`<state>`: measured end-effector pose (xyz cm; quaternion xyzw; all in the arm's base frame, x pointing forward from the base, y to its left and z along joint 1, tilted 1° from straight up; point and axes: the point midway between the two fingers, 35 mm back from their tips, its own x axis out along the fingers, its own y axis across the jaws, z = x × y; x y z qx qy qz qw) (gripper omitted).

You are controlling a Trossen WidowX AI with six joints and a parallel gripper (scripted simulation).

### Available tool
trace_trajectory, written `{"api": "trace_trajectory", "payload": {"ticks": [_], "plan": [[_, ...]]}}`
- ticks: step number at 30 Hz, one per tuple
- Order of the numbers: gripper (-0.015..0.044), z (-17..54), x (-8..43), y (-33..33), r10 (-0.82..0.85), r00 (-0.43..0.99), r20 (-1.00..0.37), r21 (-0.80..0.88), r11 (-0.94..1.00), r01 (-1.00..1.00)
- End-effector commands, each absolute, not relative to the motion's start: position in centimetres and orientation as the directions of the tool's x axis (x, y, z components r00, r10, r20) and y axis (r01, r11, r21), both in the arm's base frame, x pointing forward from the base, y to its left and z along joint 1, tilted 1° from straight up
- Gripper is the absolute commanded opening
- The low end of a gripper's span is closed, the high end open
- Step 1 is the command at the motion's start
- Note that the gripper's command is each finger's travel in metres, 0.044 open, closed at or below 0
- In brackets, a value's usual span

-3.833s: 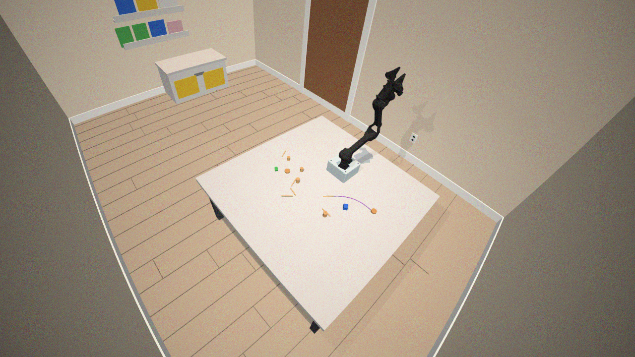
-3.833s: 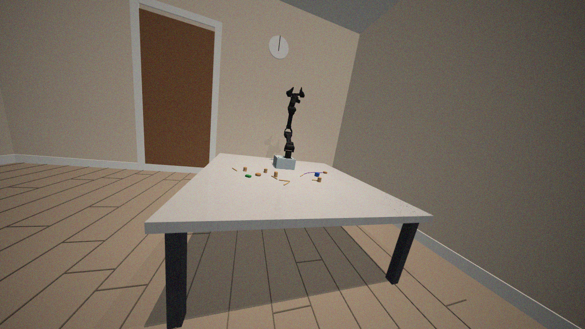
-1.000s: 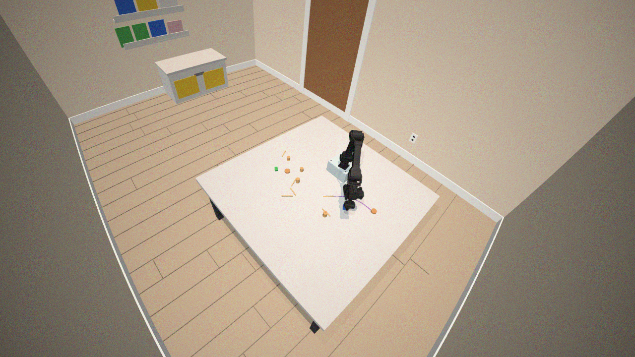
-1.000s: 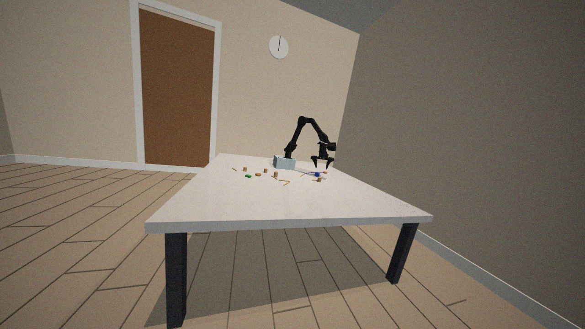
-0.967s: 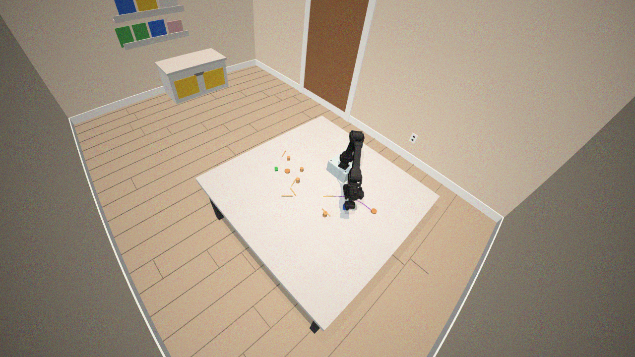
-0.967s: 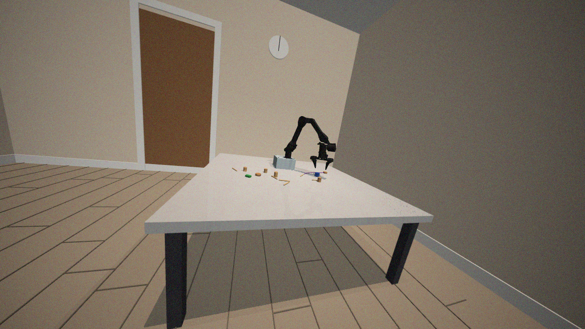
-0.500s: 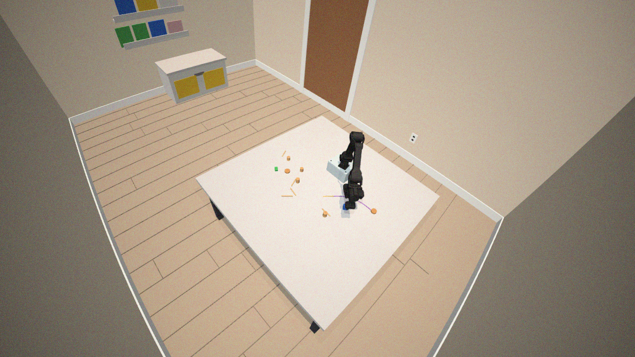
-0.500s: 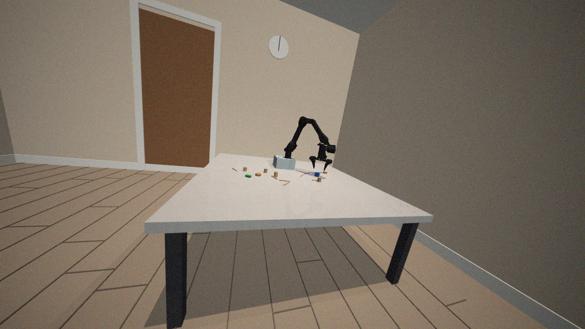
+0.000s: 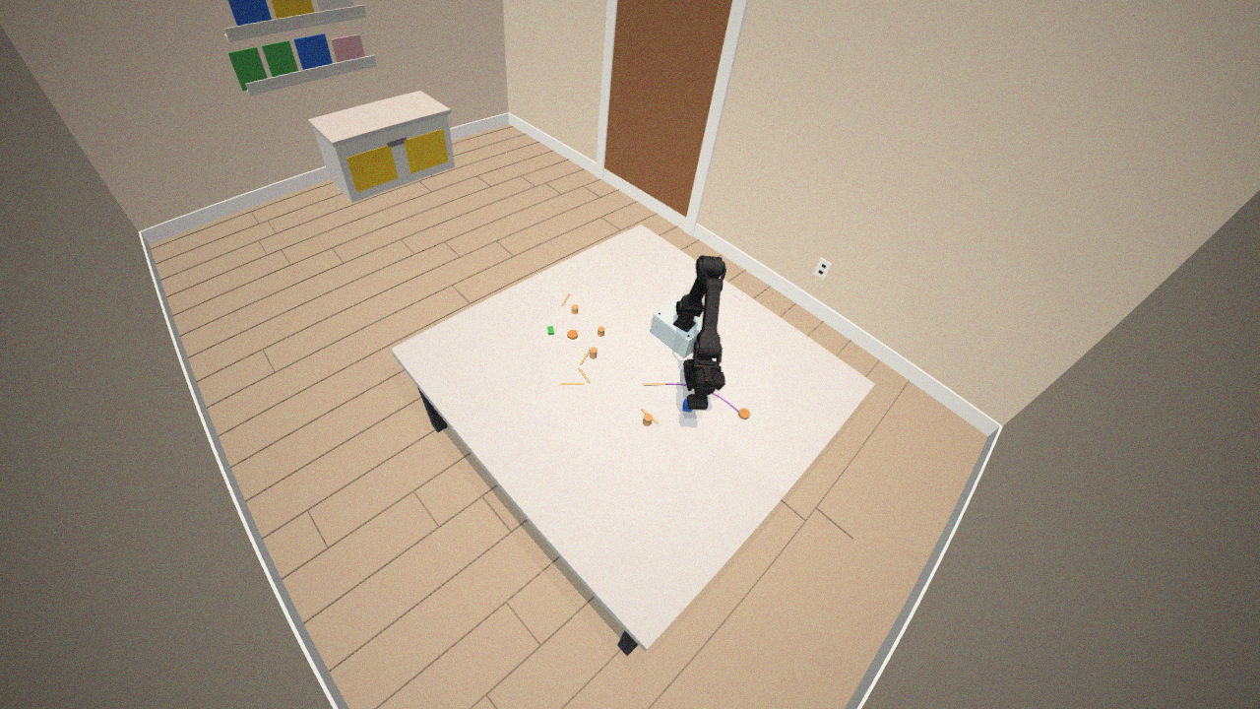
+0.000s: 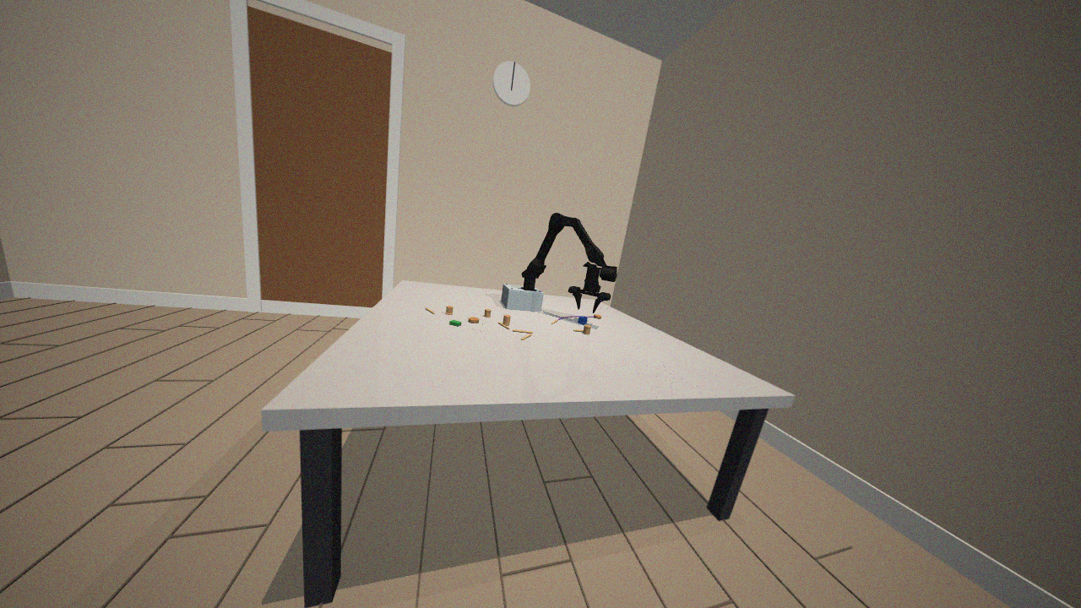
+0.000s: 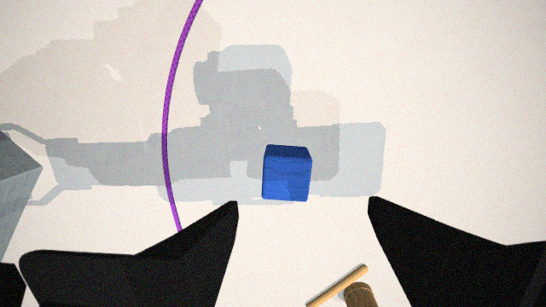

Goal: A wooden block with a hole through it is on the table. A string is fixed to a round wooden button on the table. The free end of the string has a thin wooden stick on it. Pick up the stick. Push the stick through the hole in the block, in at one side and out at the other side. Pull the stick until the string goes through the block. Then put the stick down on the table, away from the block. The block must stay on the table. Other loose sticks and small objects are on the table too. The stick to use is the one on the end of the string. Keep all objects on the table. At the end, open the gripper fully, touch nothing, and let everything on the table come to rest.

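Note:
The blue block (image 9: 686, 406) (image 10: 583, 320) (image 11: 286, 176) stands on the table; no hole shows in its visible faces. My gripper (image 10: 587, 309) (image 11: 302, 206) is open and empty, pointing down above the table near the block. The purple string (image 9: 726, 402) (image 11: 165, 128) curves past the block, left of it in the wrist view. It runs from the round wooden button (image 9: 744, 414) (image 10: 597, 317) to the thin stick (image 9: 654, 384) (image 10: 555, 321), which lies on the table. The stick is hidden in the wrist view.
A loose stick (image 11: 337, 286) lies beside a wooden cylinder (image 9: 647, 420) (image 10: 586, 329) (image 11: 360, 294) near the block. Farther off are a green block (image 9: 550, 330) (image 10: 454, 323), an orange disc (image 9: 572, 335) (image 10: 474, 319), several cylinders and loose sticks. The arm's pale base (image 9: 671, 332) (image 10: 521, 297) stands behind.

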<state>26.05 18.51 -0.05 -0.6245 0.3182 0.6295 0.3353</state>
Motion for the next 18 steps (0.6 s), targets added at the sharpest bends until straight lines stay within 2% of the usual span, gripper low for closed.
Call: {"api": "trace_trajectory", "payload": {"ticks": [1,13,18], "plan": [[0.0244,-0.05,26.05,18.51,0.025,0.005,-1.000,-0.018,-0.573,-0.820],[0.0244,-0.05,26.05,18.51,0.025,0.005,-1.000,-0.018,-0.573,-0.820],[0.0113,-0.05,26.04,18.51,0.025,0.005,-1.000,-0.018,-0.573,-0.820]]}}
